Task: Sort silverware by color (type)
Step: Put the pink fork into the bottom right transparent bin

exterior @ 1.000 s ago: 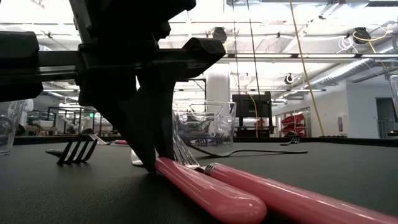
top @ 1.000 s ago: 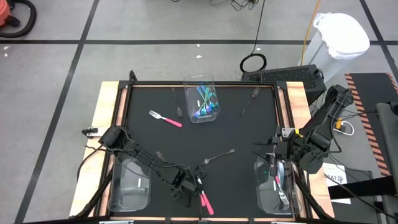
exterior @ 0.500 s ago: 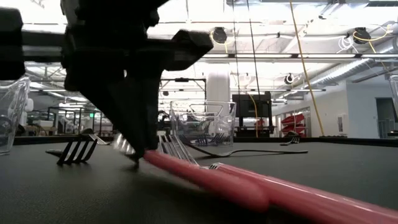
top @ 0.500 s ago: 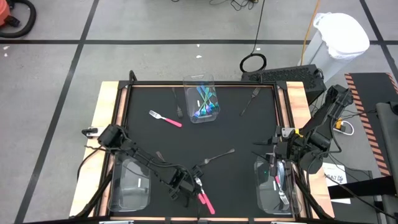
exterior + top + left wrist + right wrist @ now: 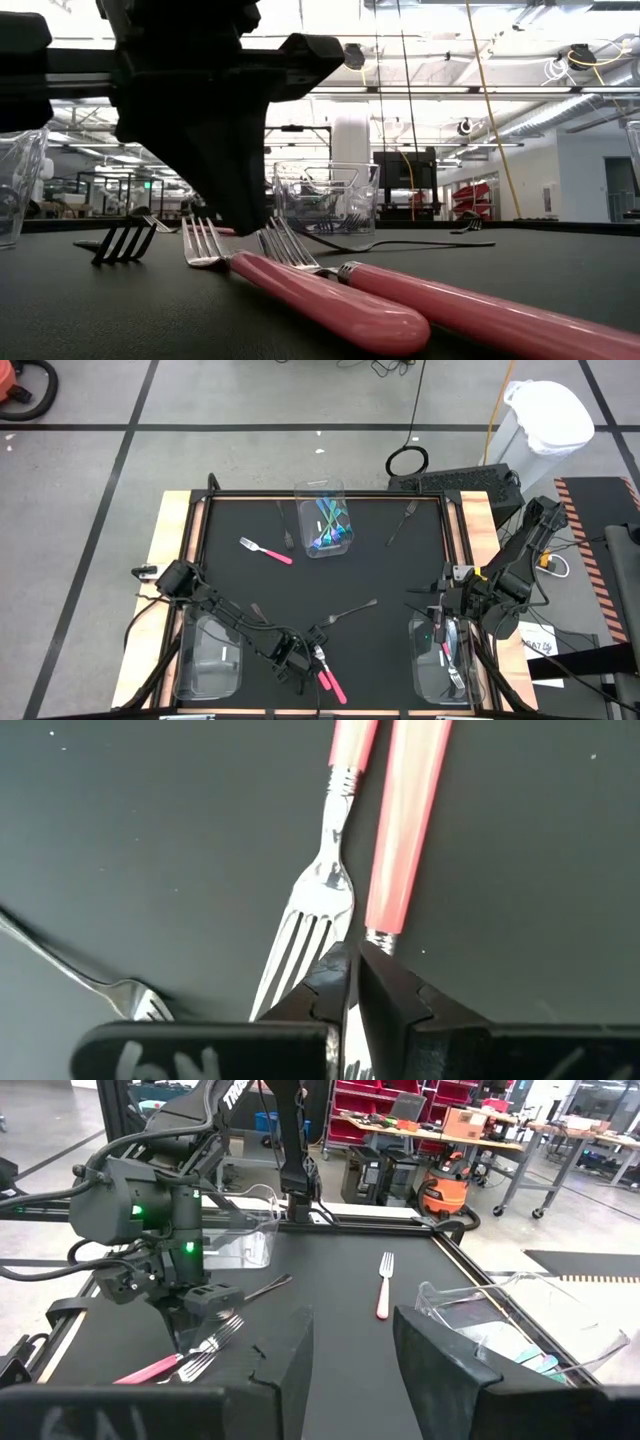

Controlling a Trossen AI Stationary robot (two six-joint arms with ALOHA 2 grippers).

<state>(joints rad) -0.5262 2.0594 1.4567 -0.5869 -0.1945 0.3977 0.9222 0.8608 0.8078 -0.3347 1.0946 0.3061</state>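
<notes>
Two pink-handled forks [image 5: 326, 674] lie flat, side by side (tines silver); another pink fork [image 5: 265, 550] lies apart.

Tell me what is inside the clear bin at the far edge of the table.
The clear bin holds several teal and blue-handled utensils with silver heads, piled together. They overlap, so an exact count and whatever lies beneath them cannot be made out.

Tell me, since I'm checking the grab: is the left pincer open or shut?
Shut. The left pincer has its fingers pressed together just above a pink-handled fork.
</notes>
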